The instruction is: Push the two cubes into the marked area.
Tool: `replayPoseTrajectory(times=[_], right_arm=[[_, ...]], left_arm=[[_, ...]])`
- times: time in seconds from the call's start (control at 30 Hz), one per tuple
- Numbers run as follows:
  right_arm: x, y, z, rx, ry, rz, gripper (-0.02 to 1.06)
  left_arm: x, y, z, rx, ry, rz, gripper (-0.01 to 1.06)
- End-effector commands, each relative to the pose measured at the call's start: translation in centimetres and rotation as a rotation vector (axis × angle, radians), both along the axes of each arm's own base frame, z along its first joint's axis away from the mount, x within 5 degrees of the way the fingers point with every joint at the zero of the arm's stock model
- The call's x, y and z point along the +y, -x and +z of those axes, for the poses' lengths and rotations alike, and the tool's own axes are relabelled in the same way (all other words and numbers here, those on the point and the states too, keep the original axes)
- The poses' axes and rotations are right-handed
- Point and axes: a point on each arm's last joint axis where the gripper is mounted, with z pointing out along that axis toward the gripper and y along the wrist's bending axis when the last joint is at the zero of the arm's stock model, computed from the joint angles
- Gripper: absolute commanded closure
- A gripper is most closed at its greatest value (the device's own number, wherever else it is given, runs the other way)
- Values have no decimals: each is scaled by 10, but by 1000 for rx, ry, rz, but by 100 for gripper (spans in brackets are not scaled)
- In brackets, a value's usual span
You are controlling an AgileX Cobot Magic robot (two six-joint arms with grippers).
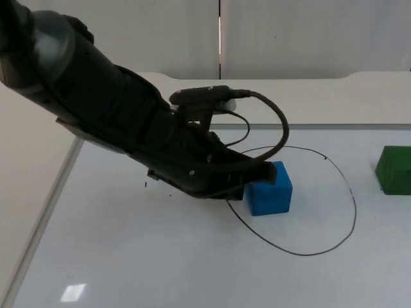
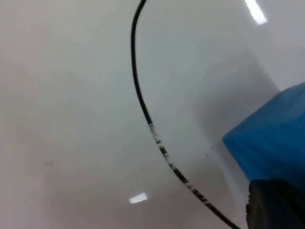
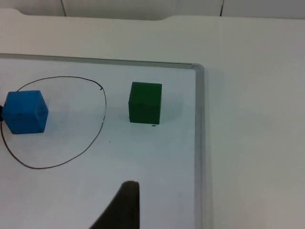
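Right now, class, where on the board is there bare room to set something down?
Bare: inside the drawn ring right of the blue cube, and between the ring and the green cube. Crowded: the ring's left edge, where the left hand meets the blue cube.

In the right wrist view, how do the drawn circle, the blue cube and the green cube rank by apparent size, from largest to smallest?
1. The drawn circle, clearly the largest.
2. and 3. The blue cube and the green cube look about alike, so I do not rank them.
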Motion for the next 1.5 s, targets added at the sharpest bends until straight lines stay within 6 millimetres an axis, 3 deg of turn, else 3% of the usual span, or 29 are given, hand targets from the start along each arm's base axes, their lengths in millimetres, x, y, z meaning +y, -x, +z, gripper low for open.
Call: replayPoseTrajectory(times=[0.0, 0.1, 0.27, 0.3, 0.43, 0.47, 0.6, 0.77, 0.93, 1.1, 1.3, 1.47], right_arm=[[0, 1, 0, -8, 15, 0, -1], [0, 1, 0, -8, 13, 1, -1], [0, 1, 0, -8, 13, 1, -1], [0, 1, 0, -8, 13, 1, -1], [0, 1, 0, -8, 13, 1, -1], [0, 1, 0, -8, 13, 1, -1], [0, 1, 0, -8, 13, 1, -1], [0, 1, 0, -8, 13, 1, -1], [0, 1, 0, -8, 13, 1, -1], [0, 1, 0, -8, 13, 1, -1], [0, 1, 0, -8, 13, 1, -1], [0, 1, 0, -8, 13, 1, -1]], left_arm=[[2, -2, 2, -34, -33, -14, 105], [5, -5, 10, -63, -41, -28, 105], [19, -13, 52, -184, -28, -56, 105], [19, -13, 52, -184, -28, -56, 105], [39, -17, 106, -281, 77, -62, 105], [39, -17, 106, -281, 77, -62, 105], [64, -15, 147, -336, 152, -56, 105], [83, -8, 169, -361, 121, -54, 105], [113, 13, 201, -369, -13, -60, 105], [133, 31, 230, -424, -33, -11, 105], [146, 59, 261, -499, -39, -16, 105], [152, 77, 271, -511, -61, -11, 105]])
